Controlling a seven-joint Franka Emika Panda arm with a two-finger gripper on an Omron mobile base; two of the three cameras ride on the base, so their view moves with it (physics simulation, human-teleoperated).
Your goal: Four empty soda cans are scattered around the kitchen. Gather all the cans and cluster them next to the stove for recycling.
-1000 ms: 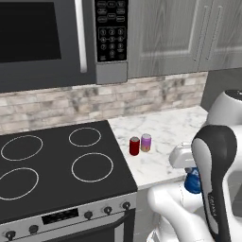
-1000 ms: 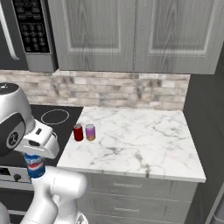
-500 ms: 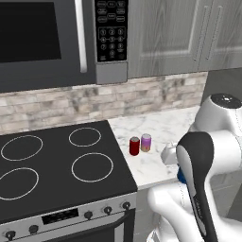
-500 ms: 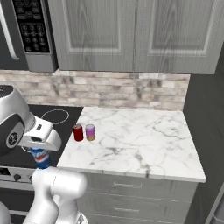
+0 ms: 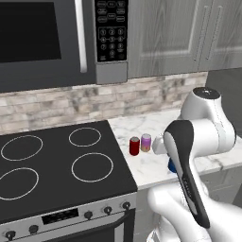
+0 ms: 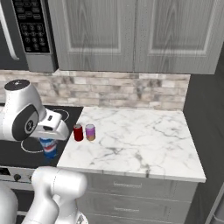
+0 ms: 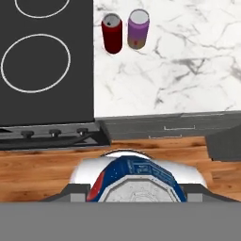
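Gripping a blue can [image 6: 49,148], the pincer [image 6: 49,139] faces red can [image 7: 112,33] and purple can [image 7: 138,29].

1. The blue can [image 6: 49,147] in the pincer [image 6: 49,139] has gone up. A second ago it hung lower, in front of the counter [image 6: 144,144].
2. In the left base view, the blue can [image 5: 172,166] has slid behind the arm, and little of it shows now.

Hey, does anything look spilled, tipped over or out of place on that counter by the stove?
Nothing stands out. The red can and pink-purple can stand upright side by side on the marble counter beside the stove.
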